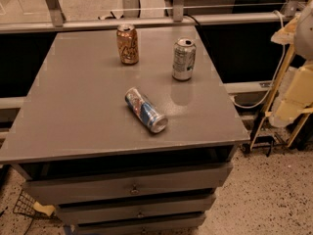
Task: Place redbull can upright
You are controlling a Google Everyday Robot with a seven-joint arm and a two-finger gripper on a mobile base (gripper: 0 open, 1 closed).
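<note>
The redbull can (pixel 145 110) lies on its side on a grey cabinet top (pixel 73 106), a little near of the middle and well away from every edge. It lies diagonally: one silver end points near and right, the other far and left (blue and silver show along its body).

Two other cans stand upright farther back. An orange-copper can (pixel 127 44) stands far and slightly left of the lying can. A silver-white can (pixel 184 58) stands far and to the right, with a faint reflection on the surface just in front of it. All three cans are apart from one another.

Below the top, the cabinet front shows stacked grey drawers (pixel 132 185), each with a small knob. A pale metal rail (pixel 146 22) runs across behind the cabinet. The floor (pixel 274 199) on the near right is light and speckled.

At the right edge, beyond the cabinet, cream-coloured parts of the robot arm (pixel 296 89) hang beside a thin white cable (pixel 254 102). One cannot tell there whether the gripper is released or clenched. Nothing touches the lying can.
</note>
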